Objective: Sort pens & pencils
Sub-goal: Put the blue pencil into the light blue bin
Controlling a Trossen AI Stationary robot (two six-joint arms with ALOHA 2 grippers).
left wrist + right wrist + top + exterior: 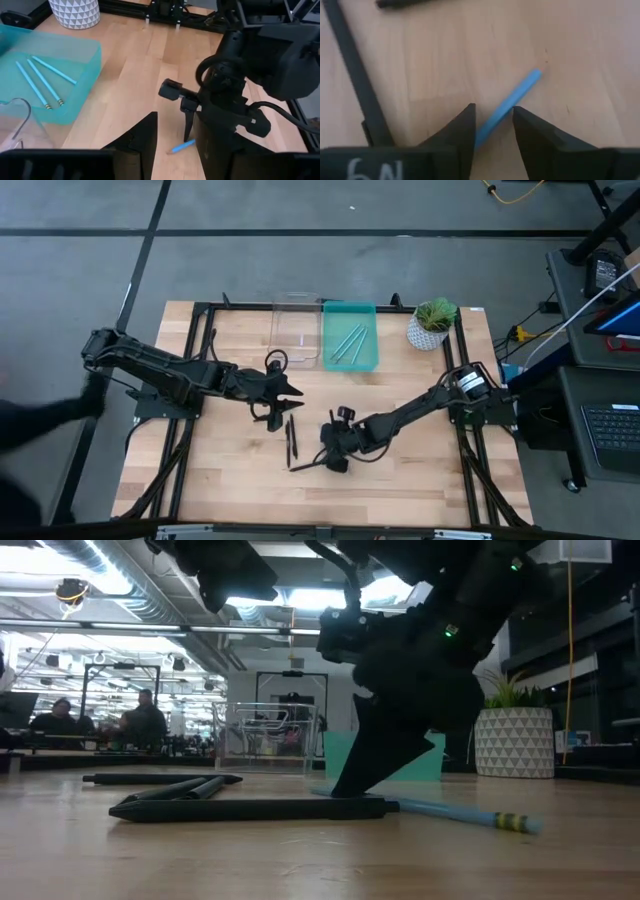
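On a pale wooden table [230,480], a teal plastic bin [350,360] at the far edge holds three light blue pencils [349,341]. The right gripper [492,122] stands fingertips-down mid-table, parted around another blue pencil [512,100] lying flat. The left gripper [290,392] hovers parted and empty above black pens [292,438].

We can read only one marking: pale handwritten characters that look like "6N" on the dark body of the right gripper [492,125], just behind its fingers. We find nothing else legible.
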